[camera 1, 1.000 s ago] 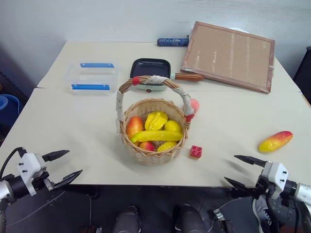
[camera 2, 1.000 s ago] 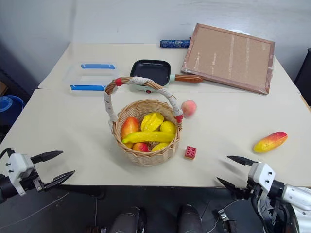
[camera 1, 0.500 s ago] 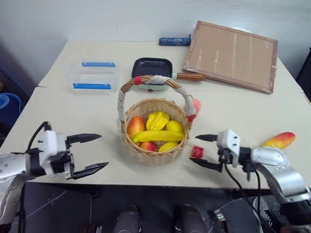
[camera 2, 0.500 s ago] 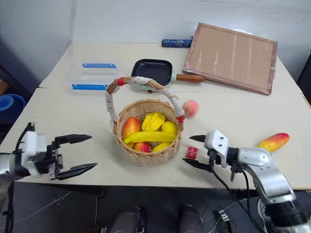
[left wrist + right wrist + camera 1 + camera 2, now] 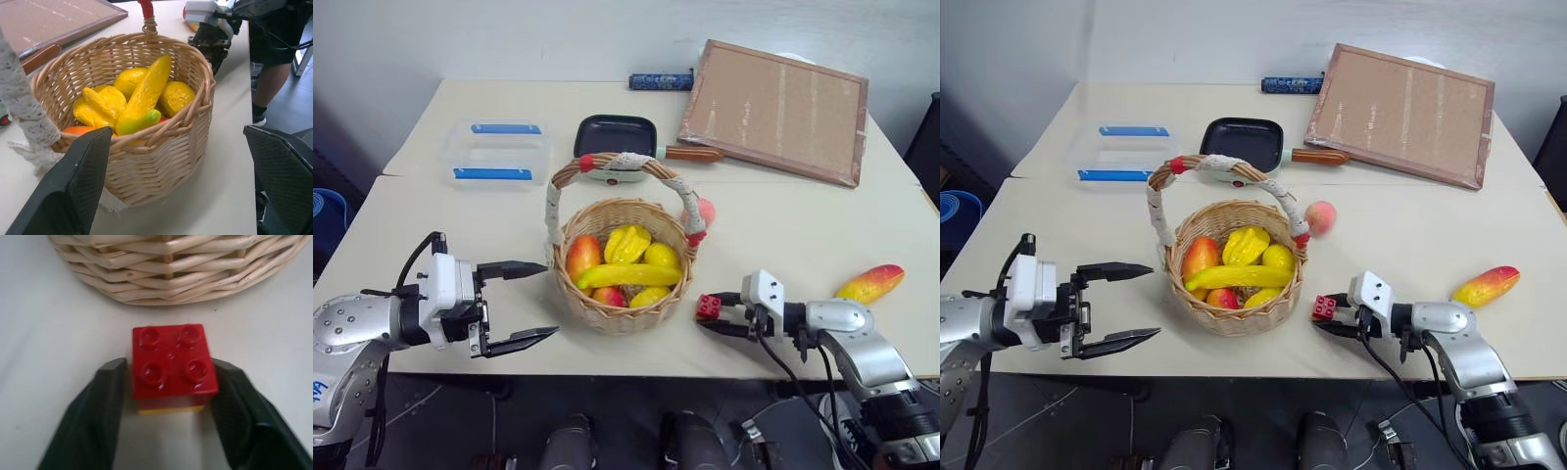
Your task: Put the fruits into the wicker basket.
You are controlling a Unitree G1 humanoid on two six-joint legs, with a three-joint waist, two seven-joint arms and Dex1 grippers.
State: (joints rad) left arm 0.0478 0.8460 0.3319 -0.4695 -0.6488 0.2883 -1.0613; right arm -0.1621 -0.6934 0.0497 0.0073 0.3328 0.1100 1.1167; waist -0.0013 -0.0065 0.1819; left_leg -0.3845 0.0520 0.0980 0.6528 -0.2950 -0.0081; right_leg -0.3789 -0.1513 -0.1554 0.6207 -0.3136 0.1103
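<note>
Your right gripper (image 5: pixel 164 396) is clamping the red brick (image 5: pixel 172 361), not fruit, so you're risking binning it. Left gripper (image 5: pixel 521 304) is gaping empty beside the basket (image 5: pixel 625 313). Beyond, mango (image 5: pixel 869 284) and peach (image 5: pixel 1320 216) are waiting.

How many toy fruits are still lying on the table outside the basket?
2. A pink peach lies just behind the wicker basket, on its right, and a red-and-yellow mango lies far to the right near the table's edge. Others could be hidden behind the basket.
</note>
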